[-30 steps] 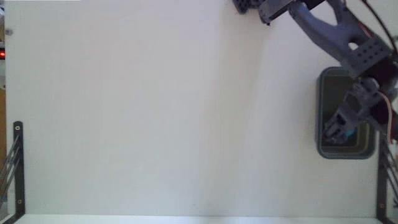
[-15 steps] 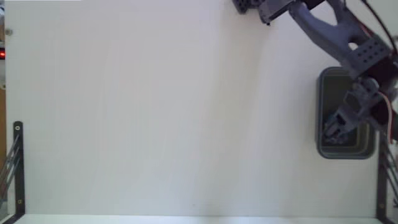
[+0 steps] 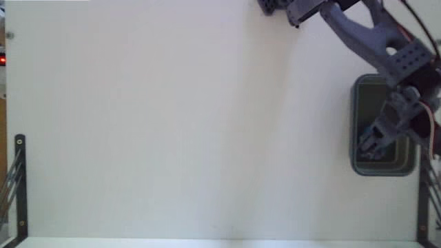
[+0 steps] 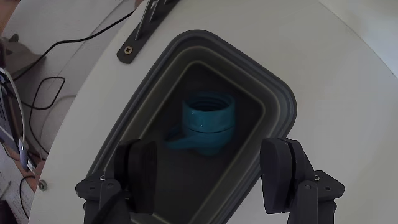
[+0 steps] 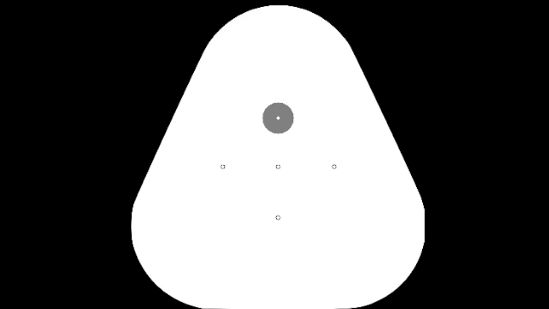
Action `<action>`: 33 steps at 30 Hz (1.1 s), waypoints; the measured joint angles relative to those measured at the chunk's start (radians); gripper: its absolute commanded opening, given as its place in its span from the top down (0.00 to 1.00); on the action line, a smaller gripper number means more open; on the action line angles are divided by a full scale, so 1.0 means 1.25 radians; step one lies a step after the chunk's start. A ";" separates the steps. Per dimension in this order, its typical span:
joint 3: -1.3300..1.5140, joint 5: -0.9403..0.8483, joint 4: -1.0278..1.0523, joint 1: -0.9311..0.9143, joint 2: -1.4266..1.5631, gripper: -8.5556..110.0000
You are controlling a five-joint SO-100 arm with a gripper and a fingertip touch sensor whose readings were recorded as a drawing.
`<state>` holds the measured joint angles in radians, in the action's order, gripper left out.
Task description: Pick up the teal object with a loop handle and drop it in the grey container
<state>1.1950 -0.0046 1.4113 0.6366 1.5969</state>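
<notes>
The teal object with a loop handle (image 4: pixel 206 127) now lies on the grey container (image 4: pixel 281 106) floor, below the gripper (image 4: pixel 211 171), whose jaws stand apart and empty. Moving low might clip the container rim and shift it.

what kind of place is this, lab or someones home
Probably a hobby or home robot bench, though I can't be sure: a plain white table with black metal brackets at its edges, loose cables beyond the rim, and a grey container under the open gripper.
</notes>
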 measured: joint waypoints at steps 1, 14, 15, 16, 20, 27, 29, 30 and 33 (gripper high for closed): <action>0.000 0.000 0.000 0.000 0.000 0.00; 0.000 0.000 0.000 0.000 0.000 0.00; 0.000 0.000 0.000 0.000 0.000 0.00; 0.000 0.000 0.000 0.000 0.000 0.00; 0.002 0.000 0.000 -0.005 0.000 0.00; 0.036 0.000 -0.001 -0.036 0.007 0.00; 0.052 0.001 -0.001 -0.047 0.022 0.00; 0.064 0.001 -0.001 -0.053 0.034 0.00; 0.082 0.001 0.000 -0.075 0.064 0.00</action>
<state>1.2977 -0.0031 1.4113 0.5430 1.6766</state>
